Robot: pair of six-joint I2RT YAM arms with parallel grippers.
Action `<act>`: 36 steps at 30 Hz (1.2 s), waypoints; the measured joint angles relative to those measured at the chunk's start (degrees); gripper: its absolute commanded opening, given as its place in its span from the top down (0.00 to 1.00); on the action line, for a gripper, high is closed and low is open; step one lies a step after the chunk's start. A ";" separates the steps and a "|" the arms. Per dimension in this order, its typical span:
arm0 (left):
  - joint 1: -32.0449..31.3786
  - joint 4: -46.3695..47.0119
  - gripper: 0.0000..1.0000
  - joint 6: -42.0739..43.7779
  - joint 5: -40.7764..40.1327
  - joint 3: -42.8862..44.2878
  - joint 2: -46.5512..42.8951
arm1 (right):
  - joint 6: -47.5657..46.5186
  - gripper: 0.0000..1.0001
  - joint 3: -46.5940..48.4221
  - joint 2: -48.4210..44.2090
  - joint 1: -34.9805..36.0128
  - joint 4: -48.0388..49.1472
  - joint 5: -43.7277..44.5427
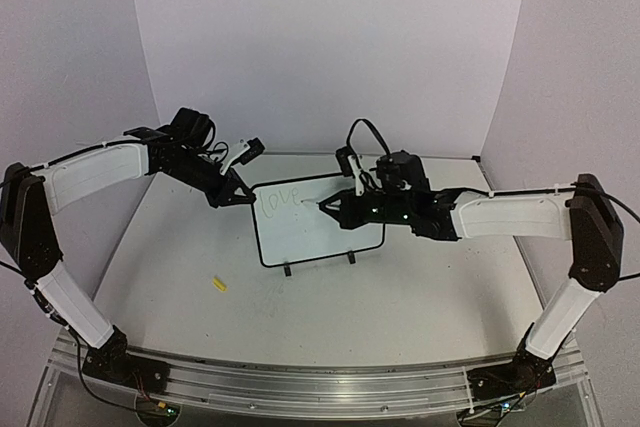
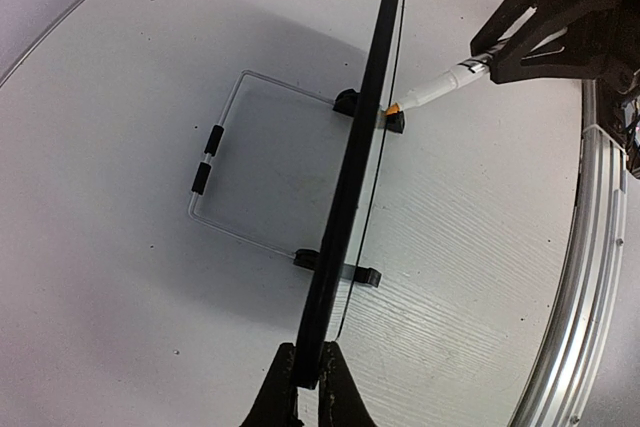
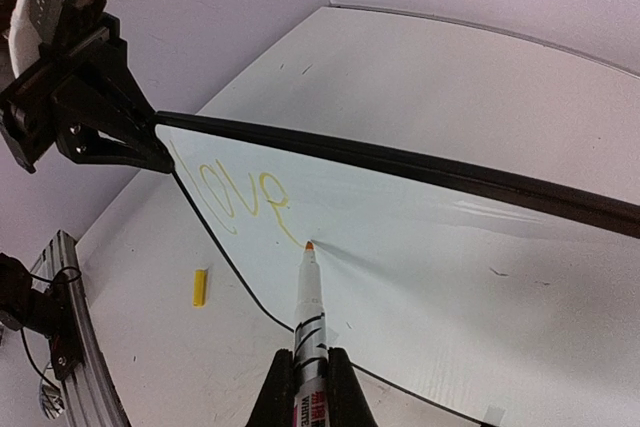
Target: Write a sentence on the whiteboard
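Left jaws: clamped on the top left corner of the whiteboard (image 1: 320, 232).
Right jaws: squeezing a pen (image 3: 309, 297).
Whiteboard: stands on the bench (image 1: 420, 297), between the two arms.
Pen tip: touches the board just after the word (image 3: 240, 202) "love".
Yellow bit (image 1: 219, 285): on the bench nearby.

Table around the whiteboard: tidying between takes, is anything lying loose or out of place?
One thing: a small yellow stick-shaped piece lies loose on the white table, off the near-left corner of the black-framed whiteboard, touching nothing; possibly the cap of the orange-tipped marker.
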 measured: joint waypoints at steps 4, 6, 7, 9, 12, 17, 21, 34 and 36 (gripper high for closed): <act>0.00 -0.02 1.00 0.00 -0.02 0.00 0.00 | -0.02 1.00 -0.98 -1.81 -0.14 -0.01 -0.70; 0.00 -0.02 1.00 0.00 -0.02 0.00 0.00 | -0.05 1.00 -1.72 -2.96 -0.14 -0.13 -0.86; 0.00 -0.02 1.00 0.00 -0.04 -0.02 0.00 | -0.08 1.00 -2.08 -3.63 -0.14 -0.35 -0.95; 0.00 0.00 1.00 0.00 -0.05 -0.02 0.00 | -0.18 1.00 -2.83 -4.96 -0.20 -0.78 -1.19; 0.00 0.00 1.00 0.00 -0.07 -0.02 0.00 | -0.24 1.00 -3.98 -6.94 -0.62 -1.11 -2.19; 0.00 0.02 1.00 -0.02 -0.10 -0.11 -0.07 | -0.24 1.00 -5.48 -8.76 -2.56 -1.31 -5.19; 0.00 0.02 1.00 -0.02 -0.15 -0.11 -0.07 | -0.24 1.00 -6.31 -8.95 -4.80 -1.29 -8.95; 0.00 -0.02 1.00 -0.02 -0.50 -0.21 -0.30 | 0.28 1.00 -7.44 -8.87 -9.99 0.43 -15.32; 0.00 -0.02 1.00 -0.02 -0.52 -0.24 -0.33 | 0.59 1.00 -7.03 -8.50 -9.99 0.88 -15.47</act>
